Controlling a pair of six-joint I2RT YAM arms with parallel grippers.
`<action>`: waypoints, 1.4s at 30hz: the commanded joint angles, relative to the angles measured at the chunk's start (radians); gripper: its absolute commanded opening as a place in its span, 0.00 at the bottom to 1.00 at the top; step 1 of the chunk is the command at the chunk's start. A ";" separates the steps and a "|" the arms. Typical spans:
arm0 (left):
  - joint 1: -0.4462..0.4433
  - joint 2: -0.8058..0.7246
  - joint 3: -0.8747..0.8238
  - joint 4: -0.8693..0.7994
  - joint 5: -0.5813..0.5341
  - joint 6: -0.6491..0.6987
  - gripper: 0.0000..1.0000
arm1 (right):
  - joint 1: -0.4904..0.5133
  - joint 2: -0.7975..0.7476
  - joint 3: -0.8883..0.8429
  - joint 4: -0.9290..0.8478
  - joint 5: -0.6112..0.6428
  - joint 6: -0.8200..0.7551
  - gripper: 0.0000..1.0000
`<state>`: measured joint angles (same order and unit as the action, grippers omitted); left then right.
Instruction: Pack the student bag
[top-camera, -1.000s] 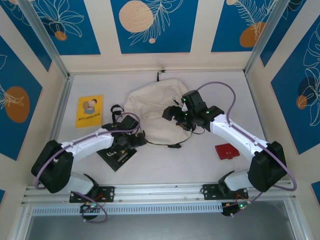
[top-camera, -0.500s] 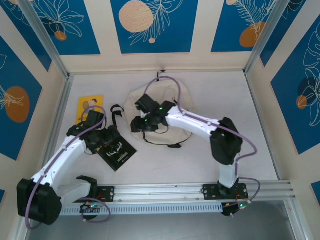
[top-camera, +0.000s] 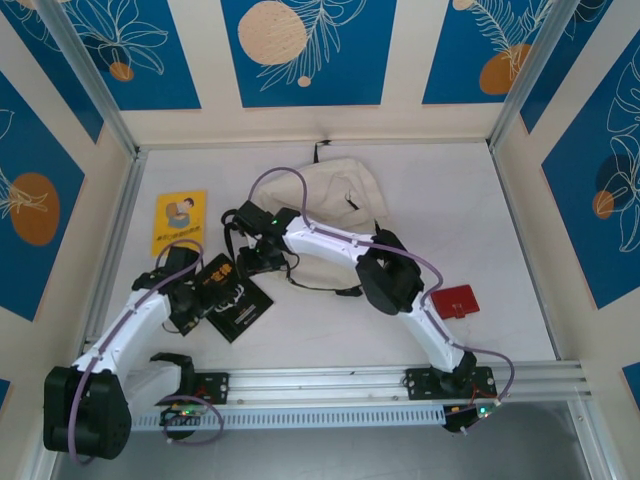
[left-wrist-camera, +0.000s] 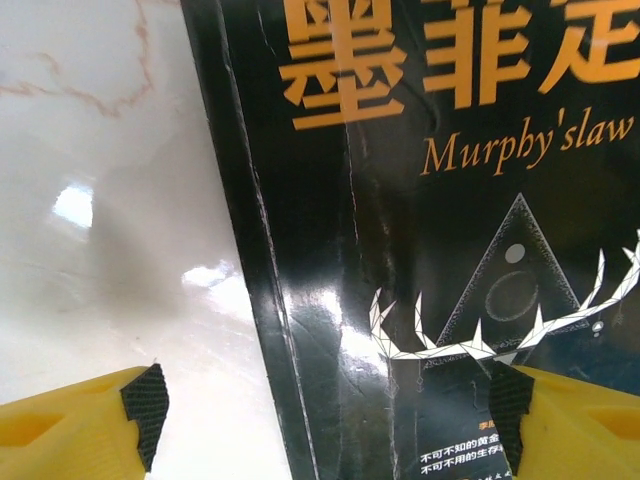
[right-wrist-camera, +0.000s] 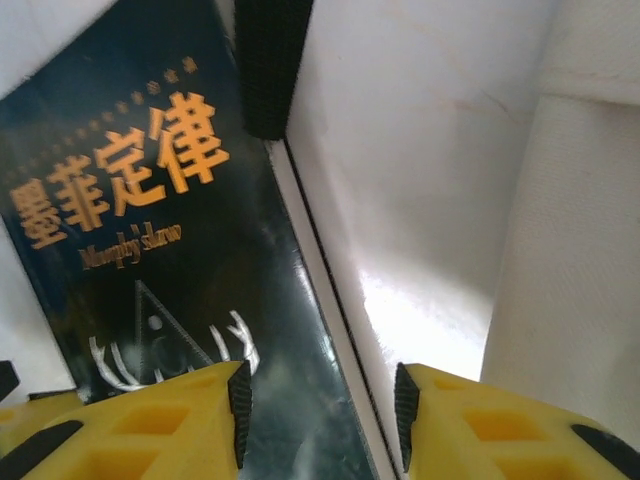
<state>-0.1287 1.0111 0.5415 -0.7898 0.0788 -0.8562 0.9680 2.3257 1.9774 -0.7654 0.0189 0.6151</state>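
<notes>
The student bag (top-camera: 345, 185), cream cloth with black straps, lies at the back middle of the table, and its cloth (right-wrist-camera: 560, 200) is at the right of the right wrist view. A black paperback (top-camera: 238, 305) lies flat in front of the bag's left side. My left gripper (top-camera: 192, 300) hovers over the book's left edge; my left gripper (left-wrist-camera: 326, 410) is open, its pads straddling the spine of the black paperback (left-wrist-camera: 450, 250). My right gripper (top-camera: 262, 260) reaches across the bag to its left edge. My right gripper (right-wrist-camera: 322, 410) has its jaws partly apart above the black paperback's (right-wrist-camera: 150, 250) edge, pinching nothing.
A yellow book (top-camera: 179, 220) lies at the back left near the wall. A red flat thing (top-camera: 453, 300) lies at the right. A black strap (right-wrist-camera: 270, 60) crosses above the book. The right arm spans the table's middle.
The right arm has swung left across the bag to its left edge and its jaws have narrowed. The left arm has drawn back to the book's left side, jaws slightly narrower.
</notes>
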 joint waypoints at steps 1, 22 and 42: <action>0.011 0.006 -0.028 0.052 0.066 -0.001 0.81 | 0.004 0.040 0.042 -0.055 -0.051 -0.014 0.41; 0.011 0.081 -0.050 0.140 0.168 -0.021 0.83 | 0.004 0.077 -0.027 -0.037 -0.098 0.025 0.32; 0.011 0.015 0.123 0.220 0.433 -0.058 0.82 | -0.002 0.090 -0.056 -0.048 -0.130 0.069 0.31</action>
<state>-0.1196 1.0554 0.5762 -0.7029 0.3386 -0.8848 0.9451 2.3795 1.9659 -0.7742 -0.0746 0.6575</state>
